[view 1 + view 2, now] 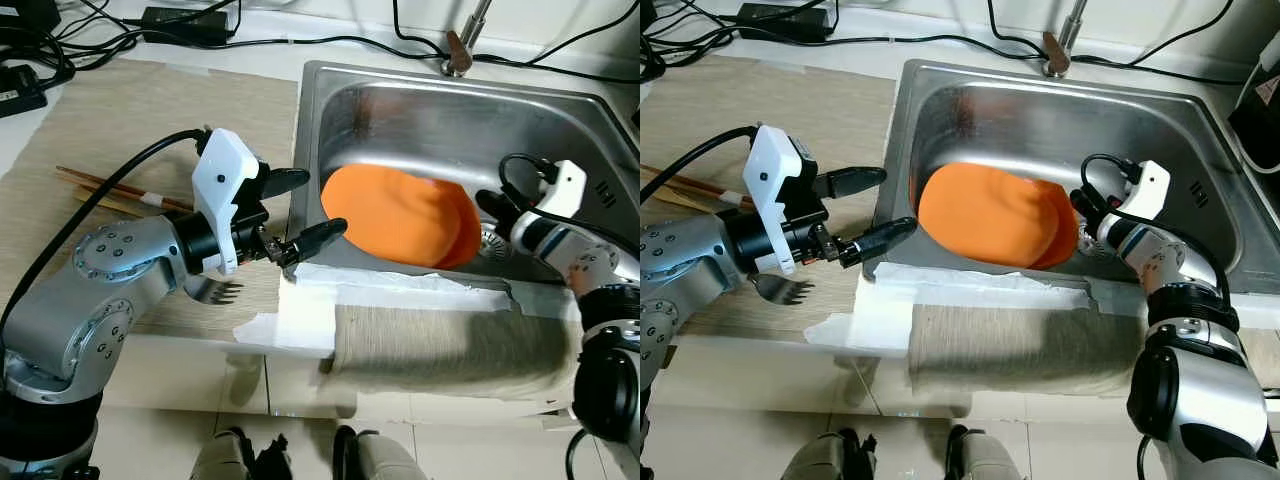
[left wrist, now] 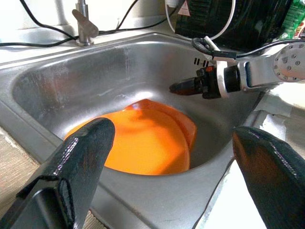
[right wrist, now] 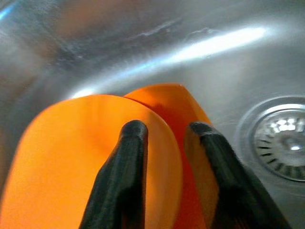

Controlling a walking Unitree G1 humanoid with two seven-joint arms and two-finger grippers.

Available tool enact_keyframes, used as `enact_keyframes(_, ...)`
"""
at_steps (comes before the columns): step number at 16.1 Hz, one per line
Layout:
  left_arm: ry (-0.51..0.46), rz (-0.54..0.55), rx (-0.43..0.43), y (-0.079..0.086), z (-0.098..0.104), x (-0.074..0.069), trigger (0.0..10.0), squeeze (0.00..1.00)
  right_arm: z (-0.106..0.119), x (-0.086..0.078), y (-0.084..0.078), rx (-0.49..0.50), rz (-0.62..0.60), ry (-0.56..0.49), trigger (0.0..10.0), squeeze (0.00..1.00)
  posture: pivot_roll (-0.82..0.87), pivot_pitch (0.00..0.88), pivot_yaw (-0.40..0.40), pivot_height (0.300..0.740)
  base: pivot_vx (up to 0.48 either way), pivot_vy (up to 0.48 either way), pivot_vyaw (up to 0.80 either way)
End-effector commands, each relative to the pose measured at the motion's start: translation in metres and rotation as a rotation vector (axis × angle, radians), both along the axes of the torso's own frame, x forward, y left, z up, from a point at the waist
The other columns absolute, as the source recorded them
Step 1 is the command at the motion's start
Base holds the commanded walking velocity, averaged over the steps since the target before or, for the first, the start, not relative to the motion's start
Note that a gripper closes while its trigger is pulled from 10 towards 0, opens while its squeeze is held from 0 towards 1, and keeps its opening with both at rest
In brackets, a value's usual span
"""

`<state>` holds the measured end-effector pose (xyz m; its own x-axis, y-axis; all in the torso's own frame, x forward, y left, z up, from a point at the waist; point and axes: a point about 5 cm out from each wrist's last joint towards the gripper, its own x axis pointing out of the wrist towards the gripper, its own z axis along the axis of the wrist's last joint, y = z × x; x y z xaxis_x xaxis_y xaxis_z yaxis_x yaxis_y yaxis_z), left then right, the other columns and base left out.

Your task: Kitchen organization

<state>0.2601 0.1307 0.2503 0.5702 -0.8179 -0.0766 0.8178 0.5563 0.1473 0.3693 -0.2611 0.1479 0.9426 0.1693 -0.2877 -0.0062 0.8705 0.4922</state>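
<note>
Two orange plates [image 1: 400,215] lean overlapped inside the steel sink [image 1: 420,110]. My right gripper [image 1: 486,206] is down in the sink at the plates' right edge. In the right wrist view its black fingers [image 3: 133,157] stand slightly apart, open, with the front plate's rim [image 3: 167,143] running between them. My left gripper [image 1: 322,200] hovers open at the sink's left rim, beside the plates' left edge, with nothing between its fingers [image 2: 86,157].
A fork [image 1: 215,292] and chopsticks [image 1: 110,190] lie on the mat left of the sink. The drain [image 1: 495,242] is near the right gripper and the faucet [image 1: 462,45] behind. White paper [image 1: 300,315] and a grey cloth [image 1: 450,340] cover the front counter edge. Cables [image 1: 190,20] run along the back.
</note>
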Motion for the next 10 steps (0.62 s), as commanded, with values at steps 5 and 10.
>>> enact_keyframes(5, -0.011, 0.023, 0.018, 0.006, 0.002, -0.005, 10.0, 0.00, 0.021, -0.010, -0.033, -0.151, -0.001, -0.079, 10.0, 0.00, -0.13, 0.164, -0.074, 0.740, 0.000, 0.000, 0.00)
enact_keyframes(10, -0.028, 0.189, 0.025, 0.041, 0.002, 0.002, 10.0, 0.00, 0.029, -0.025, -0.041, -0.367, 0.046, -0.184, 10.0, 0.00, -0.15, 0.167, -0.063, 0.740, 0.000, 0.000, 0.00)
